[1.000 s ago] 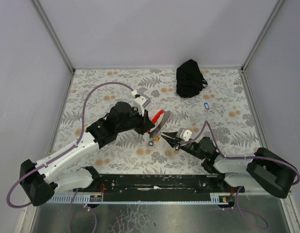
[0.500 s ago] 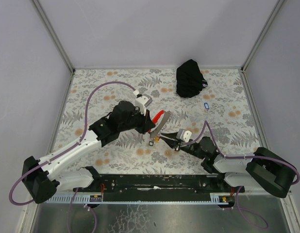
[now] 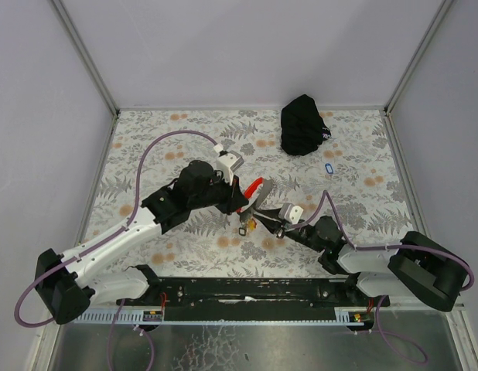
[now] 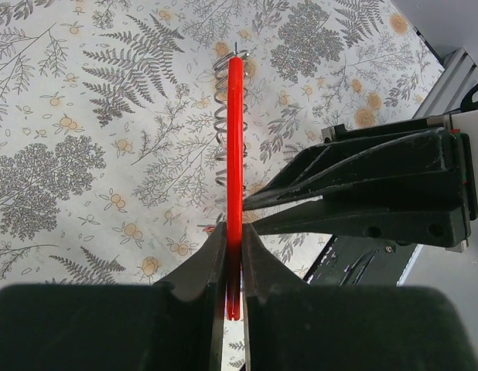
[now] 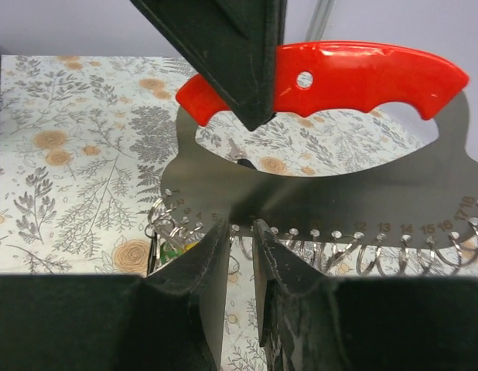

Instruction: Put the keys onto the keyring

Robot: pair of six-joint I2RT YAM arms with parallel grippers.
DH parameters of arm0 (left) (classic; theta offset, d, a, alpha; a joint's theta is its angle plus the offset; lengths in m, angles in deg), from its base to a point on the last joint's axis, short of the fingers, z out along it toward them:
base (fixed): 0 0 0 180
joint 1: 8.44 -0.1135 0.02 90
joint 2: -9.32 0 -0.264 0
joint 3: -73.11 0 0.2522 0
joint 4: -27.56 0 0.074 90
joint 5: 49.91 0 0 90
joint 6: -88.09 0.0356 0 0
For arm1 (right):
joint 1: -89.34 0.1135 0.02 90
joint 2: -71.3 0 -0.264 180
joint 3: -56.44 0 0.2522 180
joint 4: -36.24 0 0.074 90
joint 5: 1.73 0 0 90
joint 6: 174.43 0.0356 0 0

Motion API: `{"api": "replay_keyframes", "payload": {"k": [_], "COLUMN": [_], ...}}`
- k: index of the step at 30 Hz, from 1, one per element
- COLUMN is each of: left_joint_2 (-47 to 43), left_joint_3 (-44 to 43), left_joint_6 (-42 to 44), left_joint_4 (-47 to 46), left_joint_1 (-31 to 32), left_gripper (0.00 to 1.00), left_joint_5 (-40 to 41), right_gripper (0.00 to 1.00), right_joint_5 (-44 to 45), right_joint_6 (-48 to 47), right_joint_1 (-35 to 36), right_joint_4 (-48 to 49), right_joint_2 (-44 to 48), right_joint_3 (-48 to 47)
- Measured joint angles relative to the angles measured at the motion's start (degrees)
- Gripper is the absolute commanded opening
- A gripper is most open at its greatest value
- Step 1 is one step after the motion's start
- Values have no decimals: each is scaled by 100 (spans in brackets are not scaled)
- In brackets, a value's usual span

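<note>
The keyring is a grey metal plate (image 5: 332, 178) with a red handle (image 5: 363, 77) and a row of numbered wire rings (image 5: 378, 251) along its lower edge. My left gripper (image 4: 233, 232) is shut on the red handle (image 4: 235, 139) and holds the plate upright above the table. My right gripper (image 5: 240, 224) has its tips at the plate's ring edge, the jaws a narrow gap apart with one ring hanging in the gap. A green key tag (image 5: 171, 249) shows among the rings beside the left finger. The blue key (image 3: 326, 168) lies on the table at the right.
A black pouch (image 3: 303, 124) sits at the back right. A small black oblong piece (image 3: 242, 229) hangs or lies just under the plate. Grey walls close the floral table (image 3: 146, 131) on three sides, with the arm rail (image 3: 247, 290) at the near edge.
My right gripper is still at the plate's ring edge. The left arm has shifted slightly, still holding the red handle.
</note>
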Motion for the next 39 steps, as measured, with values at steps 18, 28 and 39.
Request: {"api": "replay_keyframes", "payload": {"k": [18, 28, 39], "left_joint_2": [-114, -114, -114], "left_joint_3": [-46, -74, -74], "left_joint_6": [22, 22, 20], "left_joint_4": [136, 138, 138], "left_joint_1": [0, 0, 0], "left_gripper": [0, 0, 0], "left_joint_5": [-22, -103, -166], "right_gripper": [23, 20, 1], "right_joint_5": [195, 96, 109], "right_joint_6": [-168, -170, -197], "right_joint_1": [13, 13, 13], "right_joint_4": [-254, -374, -372], "right_joint_2": [168, 122, 116], "right_joint_3": [74, 24, 22]}}
